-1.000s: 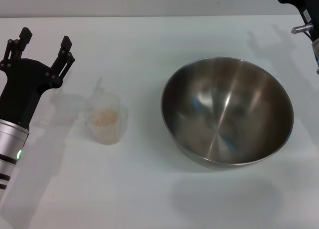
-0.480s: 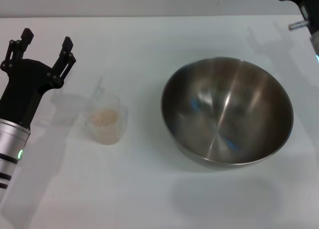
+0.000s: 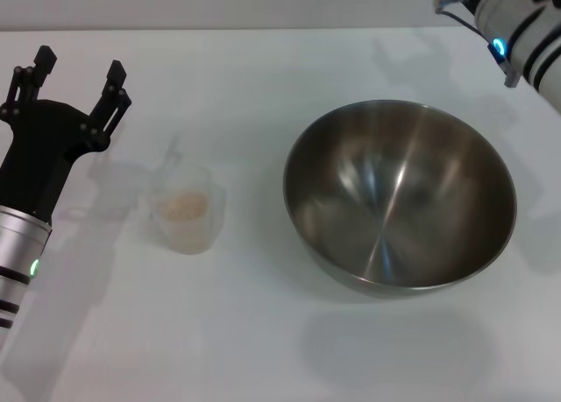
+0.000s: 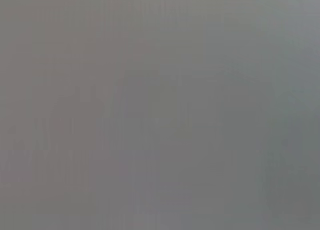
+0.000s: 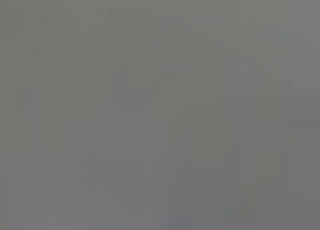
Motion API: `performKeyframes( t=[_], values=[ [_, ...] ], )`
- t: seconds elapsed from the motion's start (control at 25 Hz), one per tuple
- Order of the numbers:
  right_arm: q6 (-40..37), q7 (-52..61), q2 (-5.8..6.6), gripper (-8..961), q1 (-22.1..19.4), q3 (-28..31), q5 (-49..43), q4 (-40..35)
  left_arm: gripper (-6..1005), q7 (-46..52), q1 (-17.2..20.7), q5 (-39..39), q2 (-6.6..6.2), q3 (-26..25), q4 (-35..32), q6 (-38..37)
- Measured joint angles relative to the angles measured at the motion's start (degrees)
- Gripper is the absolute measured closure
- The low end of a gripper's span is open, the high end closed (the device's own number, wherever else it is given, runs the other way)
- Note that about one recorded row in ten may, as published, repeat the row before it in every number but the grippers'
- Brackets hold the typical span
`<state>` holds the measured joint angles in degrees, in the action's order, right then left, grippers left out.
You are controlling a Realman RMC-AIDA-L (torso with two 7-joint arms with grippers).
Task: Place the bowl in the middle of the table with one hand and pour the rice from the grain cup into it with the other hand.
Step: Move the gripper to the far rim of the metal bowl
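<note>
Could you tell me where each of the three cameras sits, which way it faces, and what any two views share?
Head view: on the robot's head, facing forward and down at the table, bowl and grain cup; the left gripper, jaws open, and part of the right arm show.
Left wrist view: uniform grey, nothing recognisable.
Right wrist view: likewise.
Shared: both wrist views are blank; neither overlaps the head view.

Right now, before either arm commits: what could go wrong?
1. The grain cup is light and holds rice; the open left gripper beside it could tip it.
2. The bowl sits right of centre with curved, shiny walls; it may slip or rock.
3. Both wrist views show nothing usable.
</note>
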<state>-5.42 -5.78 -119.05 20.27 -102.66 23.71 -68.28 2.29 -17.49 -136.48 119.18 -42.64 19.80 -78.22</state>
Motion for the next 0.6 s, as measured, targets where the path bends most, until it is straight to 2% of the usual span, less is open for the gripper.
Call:
performKeyframes(
  t=[0.16,0.32,0.4,0.6],
  values=[
    [27.3,-0.03,-0.08,217,-1.52,4.48,0.24,-16.2,163,0.0,0.0,-0.01,0.0,-0.3,-0.14,-0.01],
    [54.39,-0.33,0.22,217,0.39,11.66,1.31,-27.89,164,0.0,0.0,0.0,-0.06,-0.53,-0.39,0.01],
    [67.8,-1.1,0.25,217,2.5,15.85,2.01,-31.6,165,0.0,0.01,-0.01,-0.06,-0.61,-0.45,0.03],
    [88.8,-4.34,0.35,218,8.03,23.81,5.13,-33.02,165,0.0,0.21,-0.01,-0.15,-0.65,-0.53,0.01]
  ],
)
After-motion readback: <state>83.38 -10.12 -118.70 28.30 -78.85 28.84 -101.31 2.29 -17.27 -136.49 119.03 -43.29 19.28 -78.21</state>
